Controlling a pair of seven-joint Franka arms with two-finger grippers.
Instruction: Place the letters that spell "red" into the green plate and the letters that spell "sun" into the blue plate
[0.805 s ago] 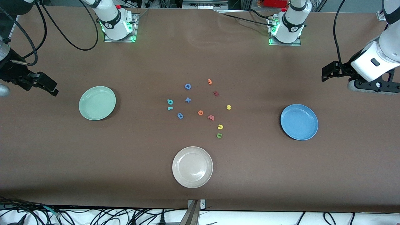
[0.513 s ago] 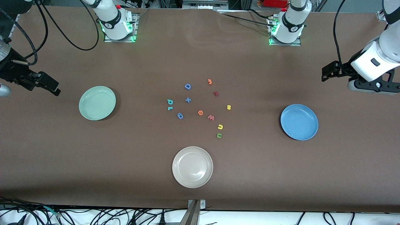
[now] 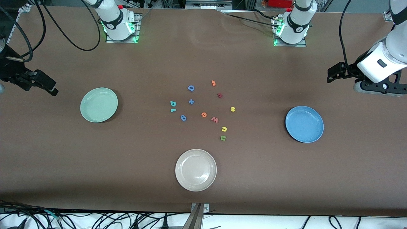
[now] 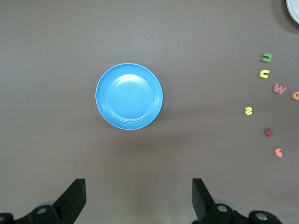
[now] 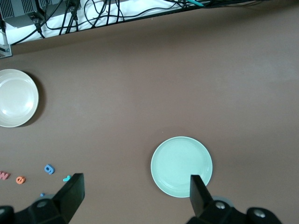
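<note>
Even, bright overhead light; soft shadows beside the plates (faint glare inside them); everything sharp.

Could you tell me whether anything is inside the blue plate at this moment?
Nothing lies in the blue plate: its whole inside shows bare in the front and left wrist views. The yellow "s" and both arch-shaped letters lie on the table. What the plate covers cannot be seen.

the cream plate (image 4: 294, 10) is cut off at the left wrist view's corner, only a rim sliver showing. the orange "e" (image 4: 295, 95) is clipped at that view's edge. in the right wrist view the teal letters (image 5: 67, 178) sit partly hidden by the right gripper's finger (image 5: 70, 193).
</note>
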